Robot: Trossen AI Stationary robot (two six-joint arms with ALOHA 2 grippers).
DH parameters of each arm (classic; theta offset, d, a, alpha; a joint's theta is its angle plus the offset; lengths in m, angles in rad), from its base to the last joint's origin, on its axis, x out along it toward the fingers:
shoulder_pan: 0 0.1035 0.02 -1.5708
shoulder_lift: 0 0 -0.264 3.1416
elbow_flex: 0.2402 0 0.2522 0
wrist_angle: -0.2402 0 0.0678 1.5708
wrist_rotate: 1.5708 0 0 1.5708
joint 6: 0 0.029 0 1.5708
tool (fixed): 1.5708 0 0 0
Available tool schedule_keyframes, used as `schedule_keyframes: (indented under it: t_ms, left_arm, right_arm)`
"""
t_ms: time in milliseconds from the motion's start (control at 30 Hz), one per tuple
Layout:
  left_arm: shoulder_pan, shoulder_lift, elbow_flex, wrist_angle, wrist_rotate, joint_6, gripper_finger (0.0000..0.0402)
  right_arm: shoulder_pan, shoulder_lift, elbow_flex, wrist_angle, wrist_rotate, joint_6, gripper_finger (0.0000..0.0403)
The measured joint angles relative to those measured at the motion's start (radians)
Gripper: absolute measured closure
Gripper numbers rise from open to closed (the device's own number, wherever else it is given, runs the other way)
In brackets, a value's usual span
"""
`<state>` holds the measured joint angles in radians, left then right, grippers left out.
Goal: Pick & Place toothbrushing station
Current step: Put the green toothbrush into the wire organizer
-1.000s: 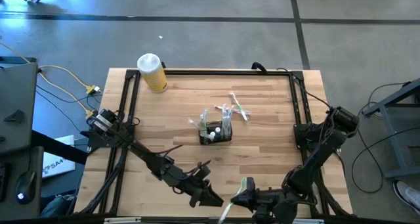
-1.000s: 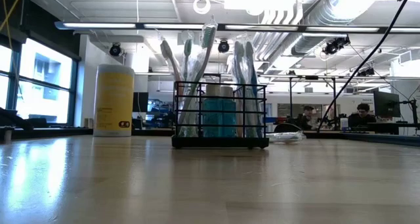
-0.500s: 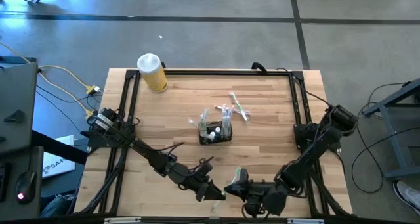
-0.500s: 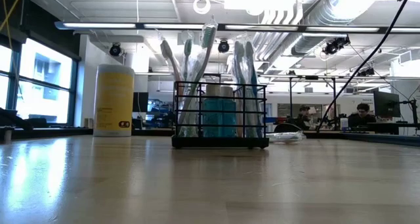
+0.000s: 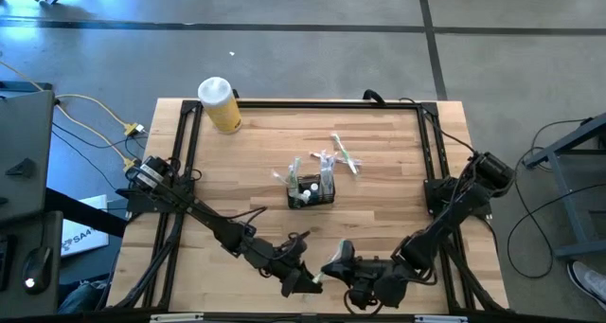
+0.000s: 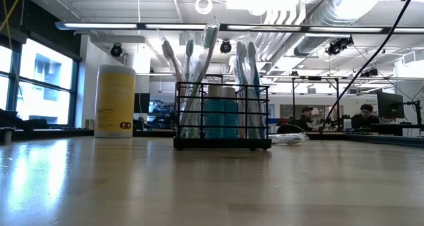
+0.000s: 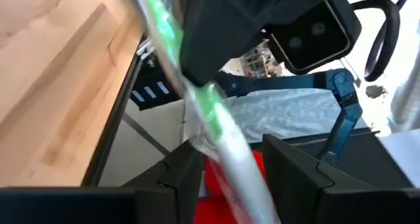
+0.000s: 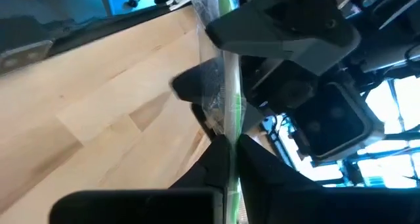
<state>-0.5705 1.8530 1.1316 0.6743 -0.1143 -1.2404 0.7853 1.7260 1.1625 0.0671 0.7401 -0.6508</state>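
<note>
Both tools meet at the near edge of the counter (image 5: 379, 152), close to each other: the right tool (image 5: 333, 262) is pressed together, pinching a wrapped green toothbrush (image 8: 226, 86) whose clear wrapper runs up between its fingers (image 8: 256, 159) in the right wrist view, while the left tool (image 5: 308, 281) reaches the same brush from the other side, its fingers (image 7: 295, 168) spread to either side of the wrapper without visibly pressing on it. In the left wrist view the brush (image 7: 197, 112) crosses the frame at a slant, with the right arm's dark wrist housing just behind it. Well apart from them, near the middle of the counter, stands the black wire caddy (image 5: 312, 192), upright and untouched, with open wood between it and the tools. From table height the caddy (image 6: 222, 116) is a dark wire-grid box on a solid base, holding several wrapped toothbrushes (image 6: 211, 44) that rise above its rim and a blue object inside. A few more wrapped items (image 5: 343, 155) lie loose on the wood just beyond it. A yellow canister with a white lid (image 5: 219, 105) stands at the far left corner, well away. People sit at desks in the room behind.
</note>
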Motion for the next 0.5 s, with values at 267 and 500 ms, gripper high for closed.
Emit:
schedule_keyframes:
  t_ms: [267,500]
  left_arm:
    - [0.0,0.002,-0.002,-0.024,0.001,0.044,0.0368]
    - [0.001,0.002,0.0,-0.044,0.004,0.068,0.0371]
  right_arm:
    - [0.008,-0.002,0.002,-0.018,-0.023,0.052,0.0368]
    - [0.034,-0.002,0.002,0.012,0.001,0.059,0.0352]
